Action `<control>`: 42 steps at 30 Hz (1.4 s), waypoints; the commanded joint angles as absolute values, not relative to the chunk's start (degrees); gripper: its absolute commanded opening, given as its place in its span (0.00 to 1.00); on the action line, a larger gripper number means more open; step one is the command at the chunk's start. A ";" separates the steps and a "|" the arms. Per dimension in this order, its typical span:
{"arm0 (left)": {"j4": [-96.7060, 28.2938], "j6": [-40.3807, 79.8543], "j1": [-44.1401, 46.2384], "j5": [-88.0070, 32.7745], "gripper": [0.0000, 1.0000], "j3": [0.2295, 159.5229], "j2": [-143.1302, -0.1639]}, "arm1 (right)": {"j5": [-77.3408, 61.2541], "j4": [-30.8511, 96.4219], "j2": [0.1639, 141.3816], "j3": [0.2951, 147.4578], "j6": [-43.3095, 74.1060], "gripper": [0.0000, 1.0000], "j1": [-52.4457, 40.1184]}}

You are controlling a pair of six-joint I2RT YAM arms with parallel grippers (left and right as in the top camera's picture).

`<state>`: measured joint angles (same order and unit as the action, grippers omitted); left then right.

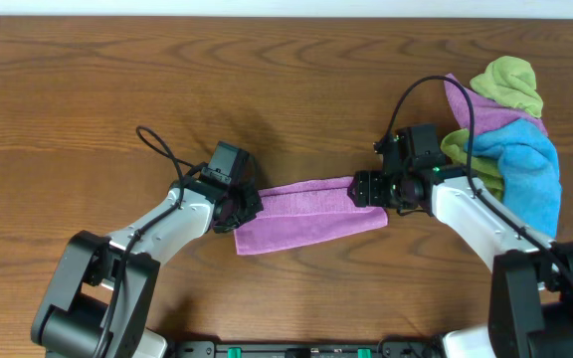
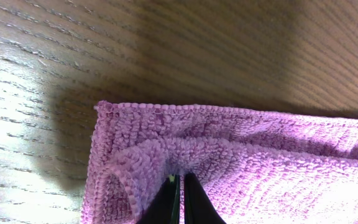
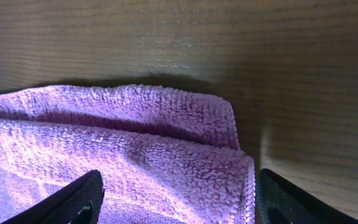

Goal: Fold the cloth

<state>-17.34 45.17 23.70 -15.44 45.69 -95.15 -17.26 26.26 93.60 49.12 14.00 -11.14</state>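
Between the two tools, near the front edge of the wooden surface (image 1: 286, 80), the lilac cloth (image 1: 311, 211) is lying as a long narrow band. Its long axis is running left to right, tilting a little so that the right end sits slightly farther from me than the left. I am seeing one arm at each end. The left tool (image 1: 240, 211) is touching the left end and the right tool (image 1: 368, 189) is sitting over the right end, so neither arm is nearer than the other.

From the left wrist view, the left tool (image 2: 179, 198) is clenched, its jaws pressed almost together on a raised pucker of the cloth just inside the hemmed left edge. From the right wrist view, the right tool (image 3: 179, 180) is released, its fingers (image 3: 82, 199) spread wide and straddling the right end without gripping it.

The cloth is looking plush and nubbly, plain, with no pattern. At the right corner I am seeing two layers stacked, so I am judging it already doubled lengthwise. I am expecting the next move to draw the top layer's right end toward the far long edge, which calls for the right tool to close first.

Well off to the right, a heap of other cloths (image 1: 510, 119), green, blue and purple, is lying apart from the work.
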 commanded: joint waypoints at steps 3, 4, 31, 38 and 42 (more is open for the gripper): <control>-17.58 44.82 23.75 -13.54 0.06 46.54 -96.23 | -18.00 26.37 95.46 49.60 13.19 0.78 -11.29; -17.69 44.84 23.75 -13.54 0.06 46.54 -96.23 | -18.00 26.41 95.79 49.60 13.19 0.78 -11.29; -17.80 45.04 23.64 -14.66 0.06 46.54 -96.23 | -22.17 19.70 99.22 49.74 11.92 0.01 -12.03; -18.00 45.01 23.59 -14.66 0.06 46.54 -96.23 | -24.95 19.86 92.77 50.11 11.99 0.01 -12.10; -17.96 45.04 23.59 -14.66 0.06 46.57 -96.23 | -27.46 19.92 88.29 50.11 12.23 0.01 -12.14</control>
<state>-17.52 45.19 23.68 -15.49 45.74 -95.15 -24.25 19.99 91.77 49.52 12.80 -11.40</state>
